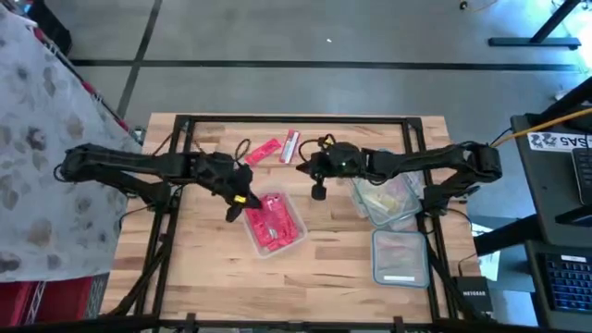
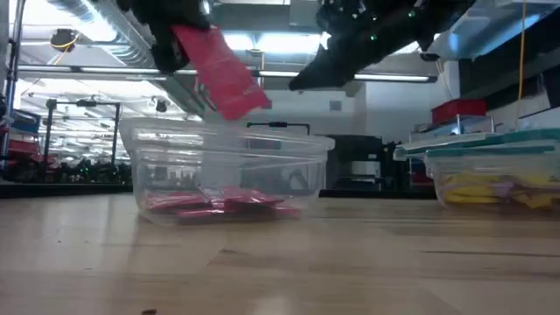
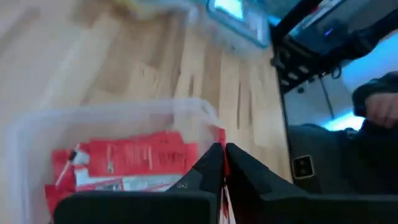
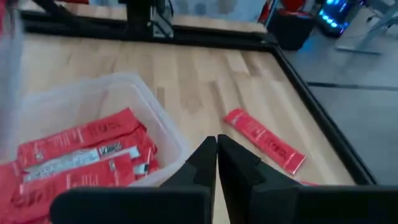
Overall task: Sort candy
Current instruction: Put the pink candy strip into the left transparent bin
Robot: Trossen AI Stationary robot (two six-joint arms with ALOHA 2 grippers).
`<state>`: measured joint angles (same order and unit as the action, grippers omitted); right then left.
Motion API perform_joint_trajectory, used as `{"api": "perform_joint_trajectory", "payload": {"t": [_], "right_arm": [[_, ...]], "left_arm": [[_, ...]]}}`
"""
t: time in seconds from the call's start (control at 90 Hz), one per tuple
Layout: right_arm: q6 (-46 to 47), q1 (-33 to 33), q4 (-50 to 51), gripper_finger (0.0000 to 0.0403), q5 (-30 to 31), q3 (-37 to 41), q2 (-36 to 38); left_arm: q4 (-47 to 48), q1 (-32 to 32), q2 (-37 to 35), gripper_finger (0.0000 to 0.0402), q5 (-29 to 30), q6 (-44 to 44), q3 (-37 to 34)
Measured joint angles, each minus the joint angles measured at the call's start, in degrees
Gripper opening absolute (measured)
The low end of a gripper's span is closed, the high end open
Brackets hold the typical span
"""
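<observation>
Now | left hand | red candy gripped, long axis tilted

- A lab or workshop: wooden bench in a black metal frame.
- Exposed ceiling ducting and strip lights.
- Bare concrete floor.
- Computer keyboard on a side desk.

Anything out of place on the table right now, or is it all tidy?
Two red candy packets lie loose on the wood, outside the clear tub. The left gripper holds a packet over it; the right gripper hangs empty.
</observation>
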<state>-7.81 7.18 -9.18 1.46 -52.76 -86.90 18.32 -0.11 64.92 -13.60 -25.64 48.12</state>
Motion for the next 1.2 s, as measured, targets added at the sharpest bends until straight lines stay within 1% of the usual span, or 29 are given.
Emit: {"api": "perform_joint_trajectory", "payload": {"t": [0.233, 0.433, 0.589, 0.889, 0.956, 1.067, 1.2], "right_arm": [[0.28, -0.02, 1.61, 0.0001, -1.03, 0.01, -0.06], [0.37, -0.02, 3.55, 0.0001, -1.04, 0.01, -0.06], [0.46, -0.02, 3.48, 0.0001, -1.04, 0.01, -0.08], [0.46, -0.02, 3.44, 0.0001, -1.04, 0.01, -0.08], [0.46, -0.02, 3.72, 0.0001, -1.04, 0.01, -0.08], [0.46, -0.02, 4.47, 0.0001, -1.04, 0.01, -0.08], [0.45, -0.02, 4.63, 0.0001, -1.04, 0.01, -0.39]], "left_arm": [[-0.04, 0.91, 11.85, 0.0, -4.71, -0.67, -0.07], [1.03, 3.43, 18.59, 0.0002, -4.78, -0.03, -0.07], [4.37, 5.75, 19.08, 0.0024, -4.47, 0.04, -0.11], [5.89, 10.01, 17.79, 0.0096, -4.17, 2.15, -0.11], [7.66, 11.06, 17.76, 0.0109, -3.49, 2.63, -0.09], [12.02, 12.64, 17.75, 0.0118, -0.72, 3.82, -0.09], [12.9, 13.32, 16.59, 0.0118, 2.47, 6.41, -0.07]]}}
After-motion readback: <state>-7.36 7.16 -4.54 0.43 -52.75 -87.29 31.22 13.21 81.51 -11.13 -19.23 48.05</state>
